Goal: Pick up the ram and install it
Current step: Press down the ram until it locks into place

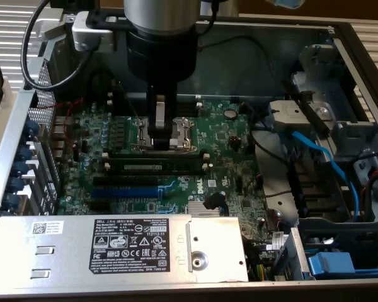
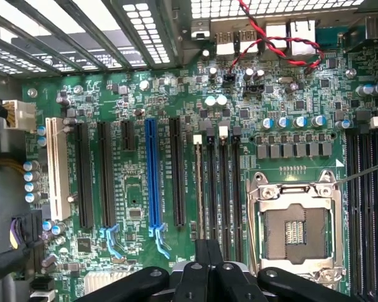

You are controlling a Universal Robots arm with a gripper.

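Exterior view. Open computer case (image 1: 340, 38), grey metal, holding green motherboard (image 1: 227, 132). Silver power supply (image 1: 113, 248) along near edge, black label (image 1: 131, 250) reading "DELL" at top, remaining print too small to read; small white QR sticker (image 1: 48, 228) toward the exterior view's left. "DELL" printed in white on motherboard near heatsink (image 1: 205, 211). Blue cables (image 1: 327, 157) and drive bay on the exterior view's right. Robot arm (image 1: 160, 31) descending from above, hand (image 1: 160, 129) over CPU socket (image 1: 167, 135), fingers pressed together, nothing visibly pinched. Ram (image 1: 154, 167) lying long and dark in memory slot just in front of socket, white label strip on its face, white end clips at both ends; blue expansion slot (image 1: 126, 192) nearer the power supply.

Wrist view. Hand (image 2: 208, 267) black, fingers closed against each other. Ram (image 2: 198, 189) seen edge-on in slot beside empty memory slots (image 2: 230, 189). CPU socket (image 2: 296, 229) open. Blue expansion slot (image 2: 152, 176), white slot (image 2: 52, 167), red-black twisted wires (image 2: 271, 44). Board lettering unreadable.
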